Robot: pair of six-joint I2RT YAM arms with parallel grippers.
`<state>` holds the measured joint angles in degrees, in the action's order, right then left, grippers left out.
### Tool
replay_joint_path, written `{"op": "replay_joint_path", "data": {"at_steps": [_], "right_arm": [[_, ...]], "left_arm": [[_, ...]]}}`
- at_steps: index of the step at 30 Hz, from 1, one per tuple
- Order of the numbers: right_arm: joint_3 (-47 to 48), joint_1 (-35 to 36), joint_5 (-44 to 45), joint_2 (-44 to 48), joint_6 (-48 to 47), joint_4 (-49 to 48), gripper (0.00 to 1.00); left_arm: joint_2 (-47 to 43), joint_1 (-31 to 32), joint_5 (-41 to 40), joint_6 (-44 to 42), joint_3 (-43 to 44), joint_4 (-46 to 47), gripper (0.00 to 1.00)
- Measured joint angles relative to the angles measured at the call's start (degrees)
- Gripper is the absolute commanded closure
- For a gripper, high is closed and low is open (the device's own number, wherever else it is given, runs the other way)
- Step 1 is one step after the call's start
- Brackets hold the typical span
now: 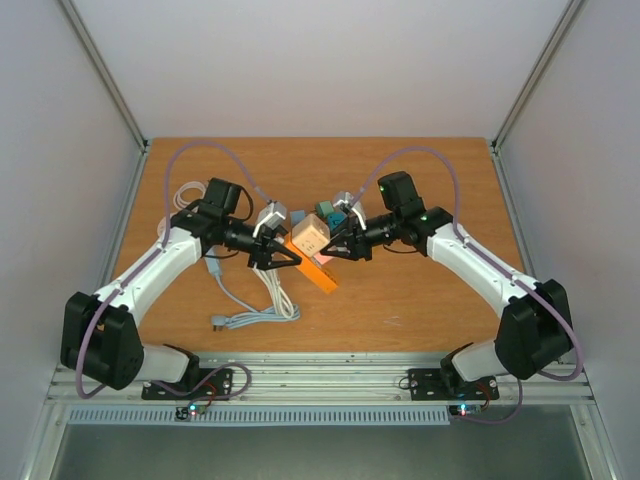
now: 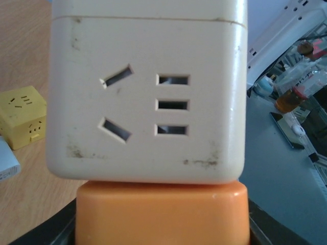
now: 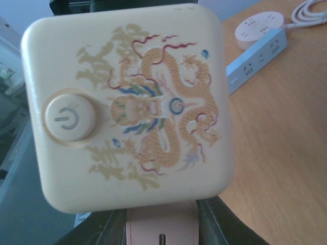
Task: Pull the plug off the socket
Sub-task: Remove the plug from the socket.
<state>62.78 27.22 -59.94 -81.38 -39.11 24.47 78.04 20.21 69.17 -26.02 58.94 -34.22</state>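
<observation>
Top external: cube socket [image 1: 310, 237] near the middle of the tabletop [image 1: 420, 300], well clear of all 4 edges. Left hand [image 1: 285, 258], reaching inward, pinches the orange plug [image 1: 325, 278]; right hand [image 1: 338, 247] apparently pinches a pink piece [image 3: 161, 224] under the socket.

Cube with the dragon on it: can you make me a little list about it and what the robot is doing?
cube: cream, dragon picture and round power button on one face, socket holes on another
under it: orange block, touching the cube
left tool: closed on the orange block
right tool: closed on a pink part below the cube
pulled apart: not yet
also on the table: yellow cube, blue strip, round white socket, white cables
</observation>
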Motion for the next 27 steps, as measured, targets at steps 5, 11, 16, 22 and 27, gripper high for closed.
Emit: {"op": "replay_joint_path", "data": {"at_steps": [5,11,16,22,27], "right_arm": [[1.0,0.0,-2.5,-1.6,-1.3,2.3,0.99],[1.7,-0.6,-5.2,-2.6,-2.2,2.6,0.99],[1.7,-1.2,-4.4,-2.6,-2.2,0.6,0.99],[0.6,-1.6,-0.5,-1.1,-2.2,-1.1,0.99],[0.5,-1.7,0.3,-1.0,-2.3,-0.5,0.99]], "left_arm": [[0.1,0.3,-0.7,-4.9,1.4,-5.4,1.00],[0.1,-0.8,0.5,-6.5,1.9,-6.7,1.00],[0.1,-1.3,-0.1,-2.3,1.9,-3.3,1.00],[2.1,-1.2,-0.9,1.9,1.8,0.4,1.00],[3.0,-0.8,-1.1,1.0,2.3,-0.1,1.00]]}}
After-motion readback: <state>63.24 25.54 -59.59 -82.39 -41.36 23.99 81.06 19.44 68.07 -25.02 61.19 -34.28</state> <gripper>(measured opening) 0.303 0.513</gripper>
